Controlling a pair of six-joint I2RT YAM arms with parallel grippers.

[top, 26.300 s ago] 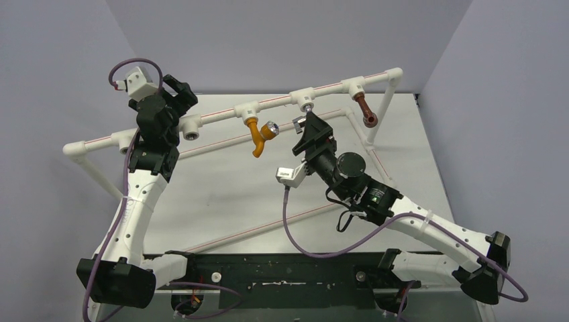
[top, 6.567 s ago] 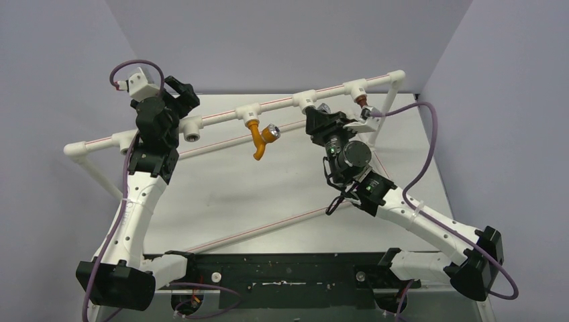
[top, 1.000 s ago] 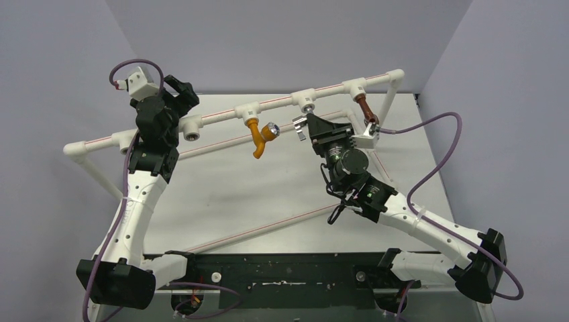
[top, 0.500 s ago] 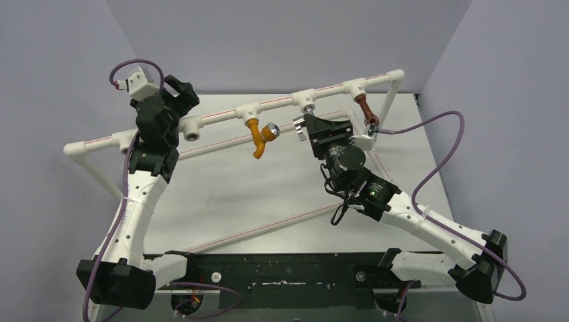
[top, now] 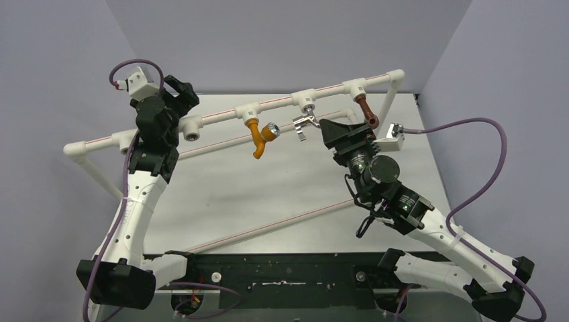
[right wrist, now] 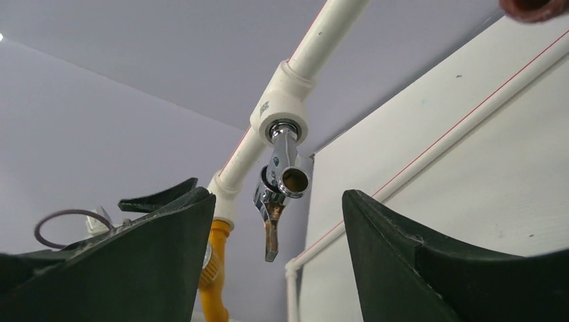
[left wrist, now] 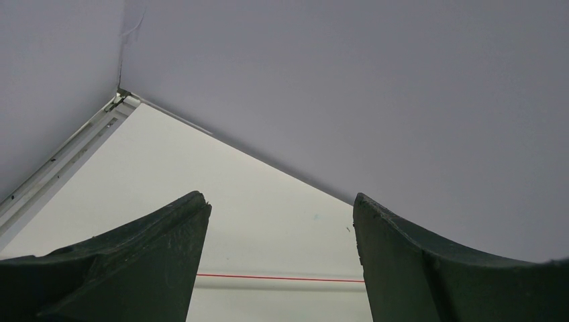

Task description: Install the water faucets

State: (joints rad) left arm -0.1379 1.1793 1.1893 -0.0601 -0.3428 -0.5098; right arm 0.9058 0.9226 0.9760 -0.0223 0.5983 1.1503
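Orange tap [top: 255, 137], silver tap [top: 303, 123] and brown tap [top: 366, 111] are seated on the pipe [top: 275, 100]. Two fittings are unfilled. Left jaws and right jaws are wide, empty.

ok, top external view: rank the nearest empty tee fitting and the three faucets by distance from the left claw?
From the left claw:
1. Empty tee fitting, left part of the pipe rail, closest.
2. Orange faucet, mid-rail.
3. Silver faucet, next fitting to the right.
4. Brown faucet, near the rail's right end.

Brown faucet [right wrist: 535, 5] cropped at R wrist view's top.
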